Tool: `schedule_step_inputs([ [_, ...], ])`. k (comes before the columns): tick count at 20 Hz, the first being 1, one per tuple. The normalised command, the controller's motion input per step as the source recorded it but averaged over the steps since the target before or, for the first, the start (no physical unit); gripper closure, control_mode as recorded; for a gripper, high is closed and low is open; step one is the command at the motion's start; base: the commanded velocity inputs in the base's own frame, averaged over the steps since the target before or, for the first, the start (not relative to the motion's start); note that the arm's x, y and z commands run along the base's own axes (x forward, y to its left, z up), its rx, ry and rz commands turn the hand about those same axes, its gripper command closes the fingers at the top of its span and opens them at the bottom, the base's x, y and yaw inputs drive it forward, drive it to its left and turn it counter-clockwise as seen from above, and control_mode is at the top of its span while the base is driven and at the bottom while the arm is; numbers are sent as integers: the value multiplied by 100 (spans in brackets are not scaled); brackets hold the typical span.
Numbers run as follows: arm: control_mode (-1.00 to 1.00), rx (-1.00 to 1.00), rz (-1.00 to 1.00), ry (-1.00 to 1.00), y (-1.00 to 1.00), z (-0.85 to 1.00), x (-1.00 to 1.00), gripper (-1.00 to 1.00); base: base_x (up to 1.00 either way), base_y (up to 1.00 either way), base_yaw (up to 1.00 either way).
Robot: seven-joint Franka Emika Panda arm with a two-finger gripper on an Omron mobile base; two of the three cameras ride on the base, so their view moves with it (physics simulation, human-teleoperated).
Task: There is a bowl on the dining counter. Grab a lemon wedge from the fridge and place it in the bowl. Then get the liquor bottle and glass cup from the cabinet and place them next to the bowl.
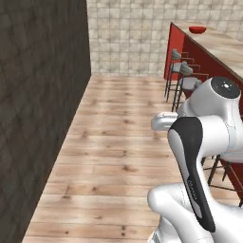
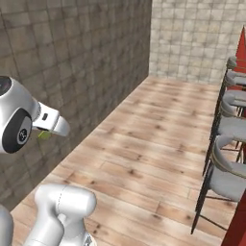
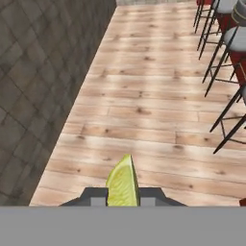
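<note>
A yellow-green lemon wedge (image 3: pixel 123 185) sits pinched between my gripper's (image 3: pixel 123 197) two dark finger tips at the bottom of the hand view, held above a wooden floor. In the right base view a bit of the lemon wedge (image 2: pixel 44 135) peeks out under the white hand at the left. The red bowl (image 1: pixel 197 30) rests on the beige dining counter (image 1: pixel 223 45) far off at the upper right of the left base view. The fridge, liquor bottle, glass cup and cabinet are out of view.
A dark stone wall (image 1: pixel 38 95) runs along the left. Grey bar stools (image 2: pixel 230 139) on thin black legs line the red counter front on the right. Light plank floor (image 1: pixel 118 142) stretches between them toward a tiled back wall (image 1: pixel 128 33).
</note>
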Motion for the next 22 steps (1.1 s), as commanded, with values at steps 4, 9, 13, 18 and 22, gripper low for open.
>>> schedule_step_inputs([
  [4,100,0,0,0,0,0,0,100,100,7,-34],
  [9,100,0,0,0,0,0,0,100,100,13,-32],
  [13,100,0,0,0,0,0,0,100,100,40,-28],
  [18,100,0,0,0,0,0,0,100,100,53,-16],
  [22,100,0,0,0,0,0,0,100,100,45,-7],
])
